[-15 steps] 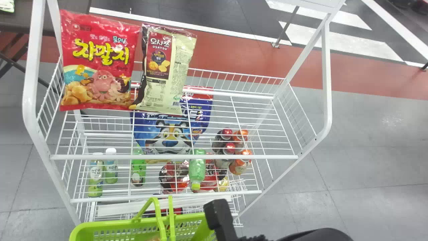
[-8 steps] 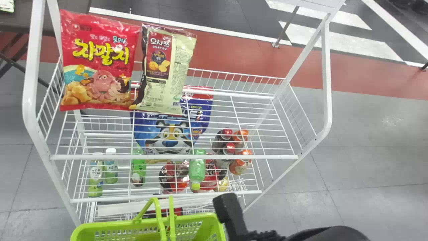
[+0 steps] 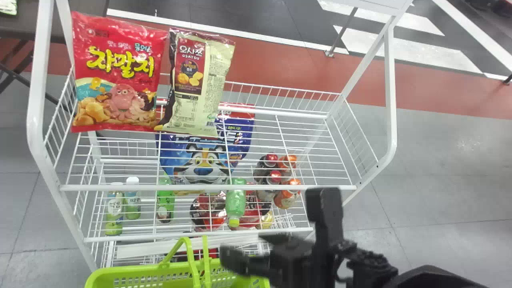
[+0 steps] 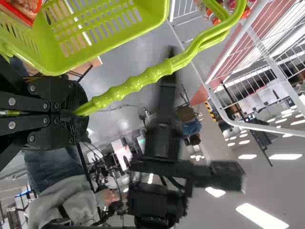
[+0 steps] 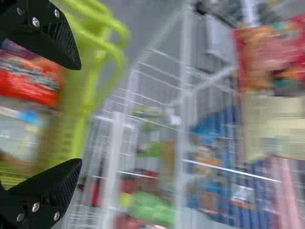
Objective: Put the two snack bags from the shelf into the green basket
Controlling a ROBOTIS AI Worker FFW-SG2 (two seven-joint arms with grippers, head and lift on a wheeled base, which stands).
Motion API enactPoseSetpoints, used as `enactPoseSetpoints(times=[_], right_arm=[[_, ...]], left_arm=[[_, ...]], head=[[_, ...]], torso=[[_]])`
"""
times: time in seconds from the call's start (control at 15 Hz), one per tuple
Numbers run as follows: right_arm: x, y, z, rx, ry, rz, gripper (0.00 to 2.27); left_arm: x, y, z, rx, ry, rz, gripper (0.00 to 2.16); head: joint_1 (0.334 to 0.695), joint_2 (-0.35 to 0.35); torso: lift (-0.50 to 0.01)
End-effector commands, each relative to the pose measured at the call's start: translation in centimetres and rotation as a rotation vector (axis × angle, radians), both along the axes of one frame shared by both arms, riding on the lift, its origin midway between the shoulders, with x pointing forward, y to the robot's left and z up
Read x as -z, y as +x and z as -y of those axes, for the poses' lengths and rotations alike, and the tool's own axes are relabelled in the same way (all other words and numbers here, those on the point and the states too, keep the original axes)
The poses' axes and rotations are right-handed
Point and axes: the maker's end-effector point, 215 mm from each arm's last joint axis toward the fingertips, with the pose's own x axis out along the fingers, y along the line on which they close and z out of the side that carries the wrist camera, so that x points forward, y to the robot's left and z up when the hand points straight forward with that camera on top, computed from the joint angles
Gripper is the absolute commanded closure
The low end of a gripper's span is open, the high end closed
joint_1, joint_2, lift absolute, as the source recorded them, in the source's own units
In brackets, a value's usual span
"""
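Smooth grey floor [image 3: 452,176] below; left gripper [image 4: 76,112] pinches the knobbly plastic handle [image 4: 131,85]; right gripper [image 3: 241,247] gapes wide, empty.

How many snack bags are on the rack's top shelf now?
2: the red bag at the left end of the top shelf, and the cream bag beside it on the right. Something flat behind them could be hidden.

The place looked like a small shop display set up in a large hall, with snack bags [image 3: 116,72], a cereal bag [image 3: 203,162] and drink bottles [image 3: 237,203] on a tiered white wire rack [image 3: 100,187], a green basket [image 3: 120,270] beside it, and bright ceiling lights [image 4: 262,217].
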Motion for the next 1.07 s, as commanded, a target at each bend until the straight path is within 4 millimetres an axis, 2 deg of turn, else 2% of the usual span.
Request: enactPoseSetpoints(times=[0.0, 0.13, 0.27, 0.33, 0.47, 0.6, 1.0], right_arm=[[-5.6, 4.9, 0.4, 0.042, -0.009, 0.313, 0.11], [-9.1, 6.7, 0.8, 0.067, -0.007, 0.536, 0.11], [-11.7, 6.2, 0.6, 0.085, -0.015, 0.723, 0.11], [-11.1, 5.6, 0.9, 0.109, -0.010, 0.718, 0.11], [-12.0, 4.8, 2.0, 0.186, -0.004, 0.772, 0.11], [-11.4, 4.5, 2.6, 0.248, -0.002, 0.749, 0.11], [-10.8, 4.2, 2.9, 0.262, -0.005, 0.726, 0.11]], left_arm=[[0.1, -0.1, 0.4, 0.003, -0.005, 0.004, 2.13], [0.2, 0.0, 0.5, 0.002, -0.010, 0.010, 2.13], [0.2, -0.2, 0.6, 0.006, -0.015, 0.007, 2.13], [0.2, -0.2, 0.6, 0.005, -0.017, 0.009, 2.13], [0.2, -0.3, 0.6, 0.003, -0.019, 0.013, 2.13], [0.2, -0.5, 0.7, 0.005, -0.025, 0.014, 2.13], [0.1, -0.8, 0.6, -0.002, -0.034, 0.023, 2.13]], head=[[0.695, -0.350], [0.695, -0.350], [0.695, -0.350], [0.695, -0.350], [0.695, -0.350], [0.695, -0.350], [0.695, -0.350]], torso=[[-0.007], [-0.007], [-0.007], [-0.007], [-0.007], [-0.007], [-0.007]])
